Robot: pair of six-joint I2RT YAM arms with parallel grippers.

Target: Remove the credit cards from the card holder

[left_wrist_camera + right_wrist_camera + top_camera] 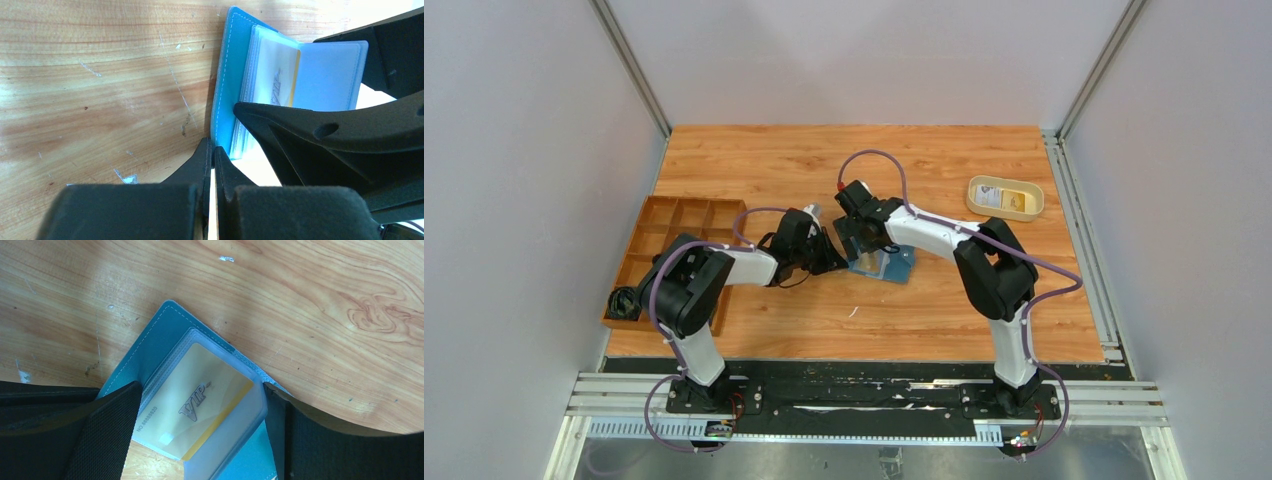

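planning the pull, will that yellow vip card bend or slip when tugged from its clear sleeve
The VIP card lies flat and unbent, so probably stiff. Smooth-faced inside the clear sleeve, it may slip easily.

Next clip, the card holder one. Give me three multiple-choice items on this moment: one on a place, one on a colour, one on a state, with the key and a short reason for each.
1. Where does the card holder lie?
A. in the wooden tray
B. on the table, under the right hand
C. in the cream dish

2. What colour is the card showing in the clear sleeve?
A. yellow
B. red
C. black

3. How is the card holder?
A. shut by its tab
B. folded and standing on edge
C. lying open

Key:
1 B, it lies on the bare wood with the right hand's open fingers on either side of it.
2 A, the right wrist view shows a yellow card marked VIP.
3 C, its blue cover is spread out and the sleeves inside show.
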